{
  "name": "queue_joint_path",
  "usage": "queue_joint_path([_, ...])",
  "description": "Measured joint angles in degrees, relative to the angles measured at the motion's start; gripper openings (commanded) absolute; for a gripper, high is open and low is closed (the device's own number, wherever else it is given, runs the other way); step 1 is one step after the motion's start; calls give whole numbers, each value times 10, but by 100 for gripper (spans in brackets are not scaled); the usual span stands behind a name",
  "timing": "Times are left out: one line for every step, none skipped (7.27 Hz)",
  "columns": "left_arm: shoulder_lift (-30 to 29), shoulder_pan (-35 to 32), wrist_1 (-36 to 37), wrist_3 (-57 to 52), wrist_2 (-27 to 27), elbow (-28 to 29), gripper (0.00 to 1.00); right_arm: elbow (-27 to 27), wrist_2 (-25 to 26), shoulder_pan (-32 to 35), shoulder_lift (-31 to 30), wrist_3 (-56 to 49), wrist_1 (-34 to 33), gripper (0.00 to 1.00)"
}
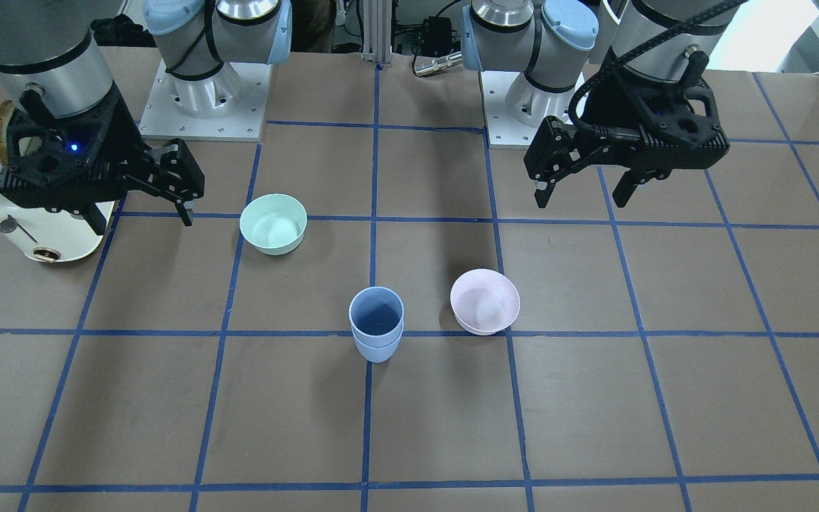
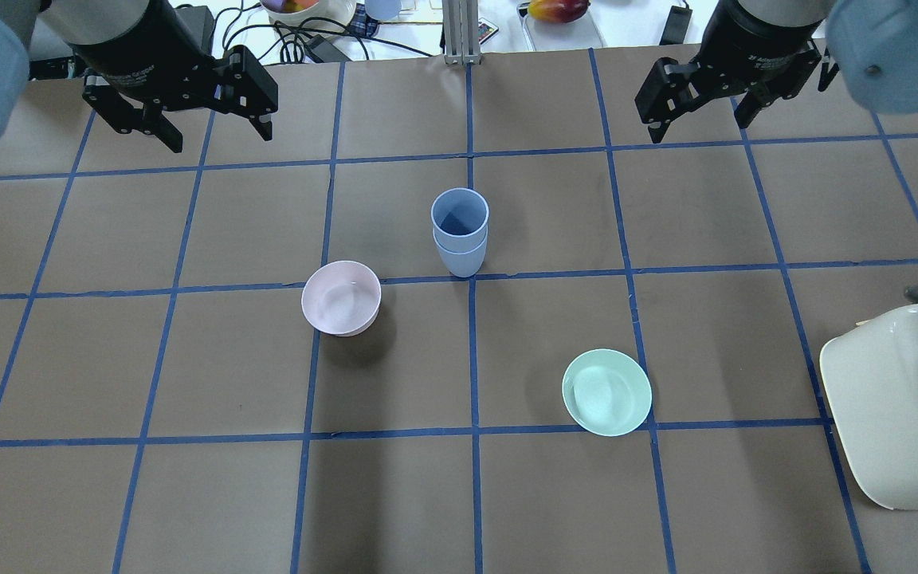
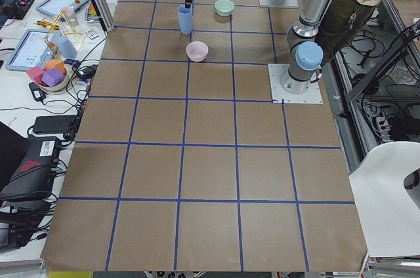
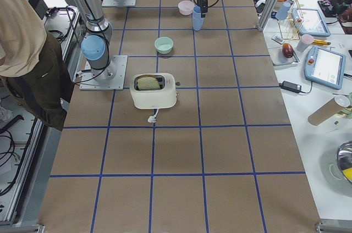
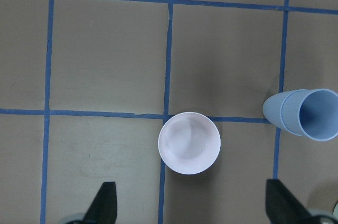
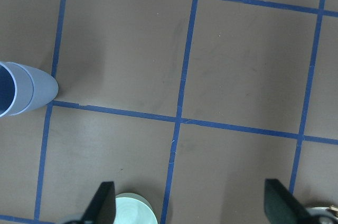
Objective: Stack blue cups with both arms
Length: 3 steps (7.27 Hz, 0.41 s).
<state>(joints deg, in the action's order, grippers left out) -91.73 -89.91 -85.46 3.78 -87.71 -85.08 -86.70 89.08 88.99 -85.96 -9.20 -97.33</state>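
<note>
Blue cups (image 2: 460, 231) sit nested, left tool (image 2: 220, 137) and right tool (image 2: 698, 127) spread empty; exterior right reveals toast (image 4: 146, 82) overhead misses.

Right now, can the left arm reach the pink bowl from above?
Probably yes. The left arm hangs above the table with its jaws open, and its wrist view shows the pink bowl below them with nothing over it. The stacked blue cups stand apart to one side.
</note>
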Motion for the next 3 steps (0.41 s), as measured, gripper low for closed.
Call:
queue_joint_path([0,0,0,0,0,0,100,0,0,-1,0,1,0,100])
queue_joint_path([0,0,0,0,0,0,100,-1,-1,-1,0,2,-1,100])
queue_joint_path([1,0,0,0,0,0,100,-1,-1,0,1,3,-1,100])
